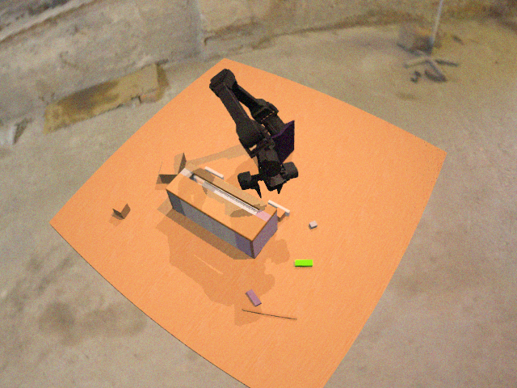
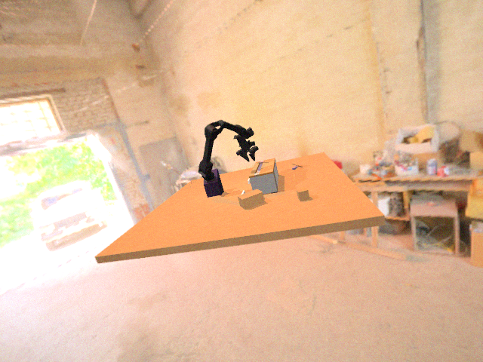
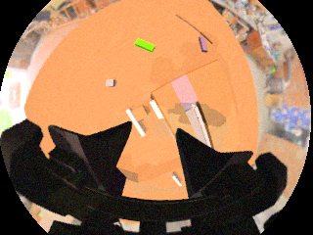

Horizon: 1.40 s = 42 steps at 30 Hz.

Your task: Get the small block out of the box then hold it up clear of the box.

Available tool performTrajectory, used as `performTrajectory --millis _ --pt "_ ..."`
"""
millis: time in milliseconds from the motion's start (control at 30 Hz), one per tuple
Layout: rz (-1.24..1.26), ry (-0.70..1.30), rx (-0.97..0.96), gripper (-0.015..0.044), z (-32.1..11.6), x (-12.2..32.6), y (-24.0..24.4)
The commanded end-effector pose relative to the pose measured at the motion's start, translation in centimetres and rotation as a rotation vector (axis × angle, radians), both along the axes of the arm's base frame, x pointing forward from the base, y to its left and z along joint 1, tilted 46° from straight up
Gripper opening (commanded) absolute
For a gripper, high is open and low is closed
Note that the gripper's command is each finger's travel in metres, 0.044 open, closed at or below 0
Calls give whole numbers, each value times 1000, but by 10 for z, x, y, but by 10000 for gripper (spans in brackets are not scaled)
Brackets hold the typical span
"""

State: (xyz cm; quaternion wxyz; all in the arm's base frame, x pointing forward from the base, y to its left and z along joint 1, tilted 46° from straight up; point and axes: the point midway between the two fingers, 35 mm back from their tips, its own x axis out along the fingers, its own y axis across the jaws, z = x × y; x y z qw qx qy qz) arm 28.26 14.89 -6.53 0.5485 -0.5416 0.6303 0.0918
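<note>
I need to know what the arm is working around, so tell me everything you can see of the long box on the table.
The box is a long, low rectangular case lying flat on the orange table, set diagonally in the top view. Its top is orange like the table, its long side wall grey-blue, its near end lilac. A narrow pale slot runs along the top's far edge, with a pink patch at the near end. Short white strips lie on the table beside it. The gripper hovers open above its far side, not touching it.
</note>
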Motion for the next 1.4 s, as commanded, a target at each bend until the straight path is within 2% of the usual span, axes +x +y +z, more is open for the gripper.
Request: performTrajectory --millis 0,733,1367 --pt "770 468 -293 285 -5 -11 14" --pt "1705 1268 -759 285 -11 -23 26" --pt "1726 1289 -770 285 -11 -24 26"
